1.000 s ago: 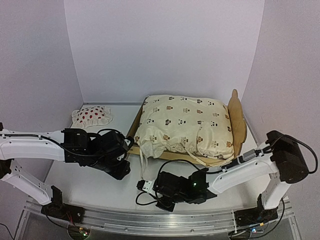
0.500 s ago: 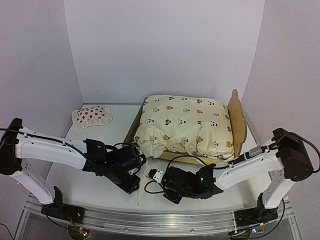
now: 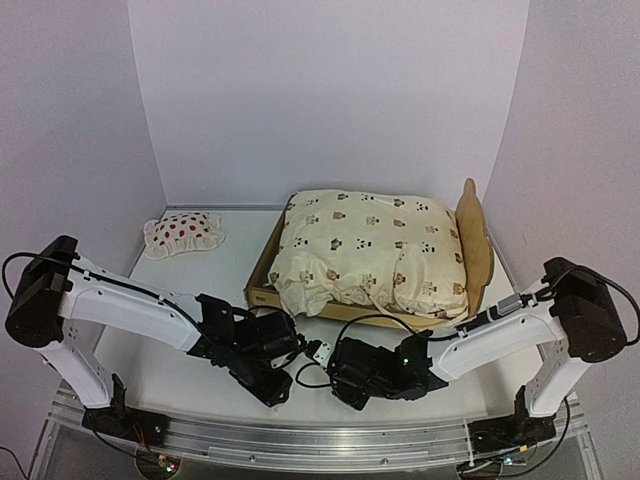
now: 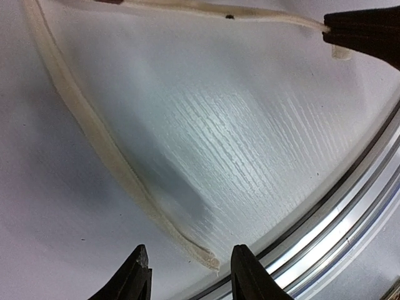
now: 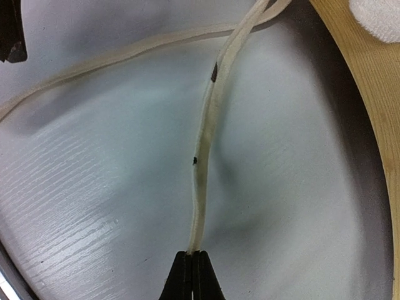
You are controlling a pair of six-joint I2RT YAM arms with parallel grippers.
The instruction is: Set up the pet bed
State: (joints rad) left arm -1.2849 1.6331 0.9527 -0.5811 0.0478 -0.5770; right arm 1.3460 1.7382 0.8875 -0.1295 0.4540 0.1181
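Right fingers (image 5: 192, 278) pinched shut on a cream tie (image 5: 206, 144); left fingers (image 4: 139, 284) half open astride a second tie (image 4: 187, 245).

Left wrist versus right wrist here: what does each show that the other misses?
Left wrist only: the loose end of a tie between the fingers of the open left gripper, and the metal rail. Right wrist only: the bed frame and some white fabric. Both: the white table, cream ties, and the right gripper shut on another tie.
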